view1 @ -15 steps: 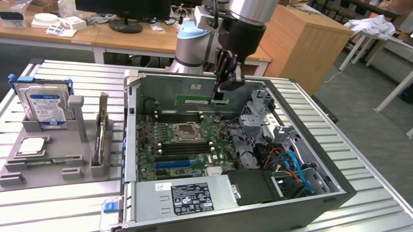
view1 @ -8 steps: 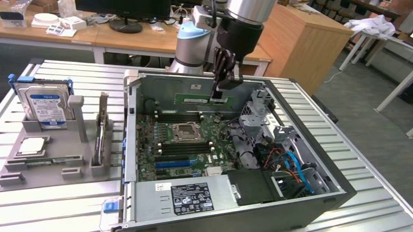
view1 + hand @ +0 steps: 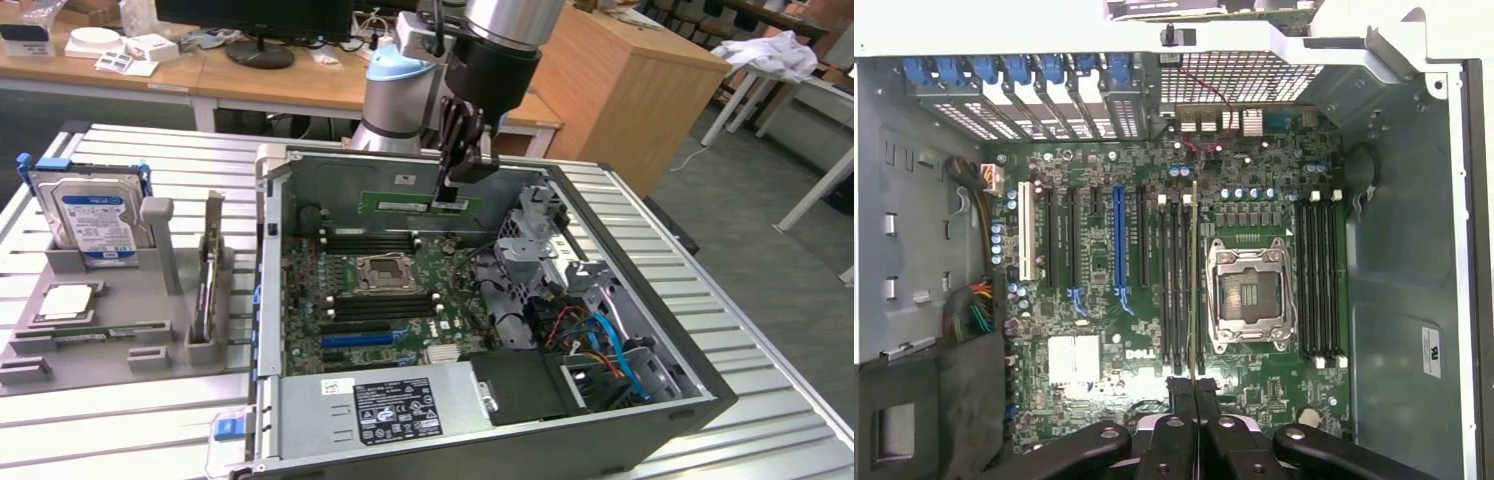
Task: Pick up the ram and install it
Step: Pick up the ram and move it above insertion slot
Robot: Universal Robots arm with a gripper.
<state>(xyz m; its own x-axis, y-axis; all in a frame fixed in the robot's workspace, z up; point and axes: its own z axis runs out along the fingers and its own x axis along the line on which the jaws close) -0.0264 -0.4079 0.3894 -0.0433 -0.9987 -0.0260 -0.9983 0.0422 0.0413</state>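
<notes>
Pinching the ram (image 3: 407,204) (edge-on in wrist view).

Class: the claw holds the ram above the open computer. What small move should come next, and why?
Probably a slow, straight descent. The claw is shut on the ram, which hangs above the motherboard; in the wrist view its edge runs along the memory slots beside the processor socket, not yet seated.
</notes>
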